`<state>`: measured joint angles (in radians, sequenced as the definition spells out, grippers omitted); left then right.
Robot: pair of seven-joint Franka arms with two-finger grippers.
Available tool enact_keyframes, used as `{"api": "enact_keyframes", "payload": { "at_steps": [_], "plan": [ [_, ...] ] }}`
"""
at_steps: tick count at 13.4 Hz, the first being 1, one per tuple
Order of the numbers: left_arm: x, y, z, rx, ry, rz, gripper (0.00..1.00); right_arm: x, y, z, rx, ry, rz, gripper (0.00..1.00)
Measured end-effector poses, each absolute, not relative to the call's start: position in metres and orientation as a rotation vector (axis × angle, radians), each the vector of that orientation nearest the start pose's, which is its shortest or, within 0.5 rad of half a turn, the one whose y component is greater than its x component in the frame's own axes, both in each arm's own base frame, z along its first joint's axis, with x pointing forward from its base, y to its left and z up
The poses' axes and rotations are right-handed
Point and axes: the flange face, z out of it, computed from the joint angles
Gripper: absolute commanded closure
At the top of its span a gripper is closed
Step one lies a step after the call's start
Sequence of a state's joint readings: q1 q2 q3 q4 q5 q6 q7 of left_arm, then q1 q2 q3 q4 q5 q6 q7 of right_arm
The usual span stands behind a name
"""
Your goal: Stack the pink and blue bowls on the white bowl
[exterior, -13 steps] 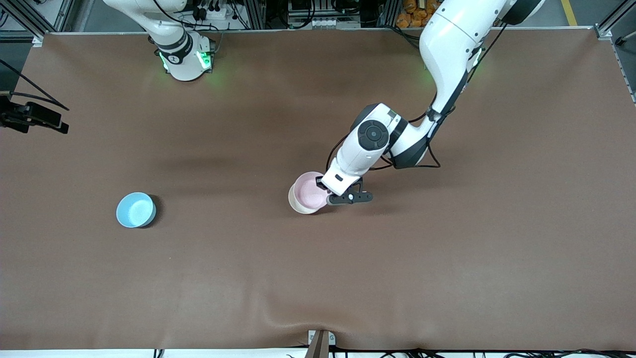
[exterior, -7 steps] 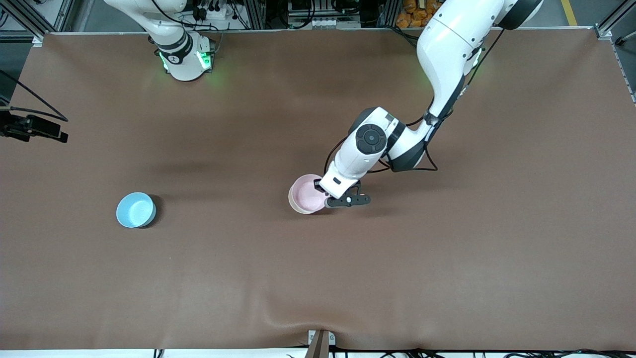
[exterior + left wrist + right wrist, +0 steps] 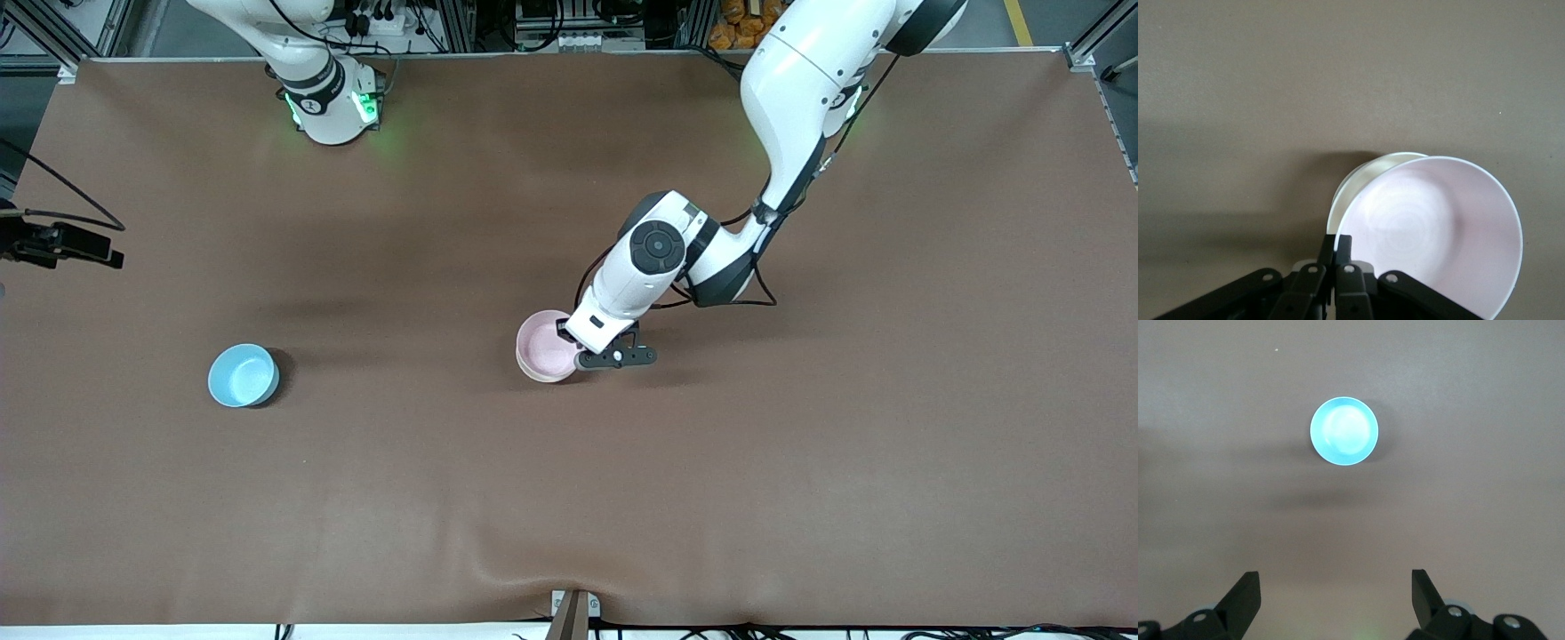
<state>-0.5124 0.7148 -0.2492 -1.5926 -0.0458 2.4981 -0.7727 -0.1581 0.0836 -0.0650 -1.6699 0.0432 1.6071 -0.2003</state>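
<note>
left end effector clamps pink bowl rim over white bowl; right end effector wide above blue bowl

Table: plain matte brown cover, no pattern. Pink bowl: pale pink inside, glossy, with a thin lighter rim; unpatterned. White bowl: off-white, plain, showing as a cream crescent at the pink bowl's edge. Blue bowl: light sky blue, uniform, paler sheen at its centre. Left gripper: black fingers with silver screws. Right gripper: black fingers. Arms: white shells with black joints; green lights at the right arm's base.
</note>
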Motion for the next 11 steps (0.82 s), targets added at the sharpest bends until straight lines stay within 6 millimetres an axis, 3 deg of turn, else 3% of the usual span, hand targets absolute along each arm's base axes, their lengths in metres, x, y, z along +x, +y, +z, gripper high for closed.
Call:
{"api": "enact_keyframes", "payload": {
  "at_steps": [4, 6, 7, 8, 9, 10, 11],
  "plan": [
    [0.532, -0.482, 0.238, -3.398, -0.183, -0.042, 1.00, 0.576, -0.146, 0.489, -3.055, 0.049, 0.257, 0.00],
    [0.532, -0.481, 0.234, -3.394, -0.185, -0.043, 1.00, 0.587, -0.149, 0.468, -3.059, 0.046, 0.251, 0.00],
    [0.533, -0.481, 0.233, -3.392, -0.188, -0.043, 0.90, 0.593, -0.149, 0.455, -3.061, 0.044, 0.250, 0.00],
    [0.534, -0.480, 0.232, -3.391, -0.189, -0.041, 0.44, 0.600, -0.149, 0.441, -3.064, 0.040, 0.245, 0.00],
    [0.533, -0.481, 0.230, -3.390, -0.187, -0.039, 0.12, 0.606, -0.148, 0.426, -3.065, 0.036, 0.245, 0.00],
    [0.533, -0.482, 0.230, -3.390, -0.191, -0.039, 0.00, 0.611, -0.147, 0.413, -3.065, 0.030, 0.251, 0.00],
    [0.535, -0.481, 0.232, -3.391, -0.205, -0.047, 0.00, 0.615, -0.145, 0.401, -3.065, 0.025, 0.256, 0.00]
  ]
}}
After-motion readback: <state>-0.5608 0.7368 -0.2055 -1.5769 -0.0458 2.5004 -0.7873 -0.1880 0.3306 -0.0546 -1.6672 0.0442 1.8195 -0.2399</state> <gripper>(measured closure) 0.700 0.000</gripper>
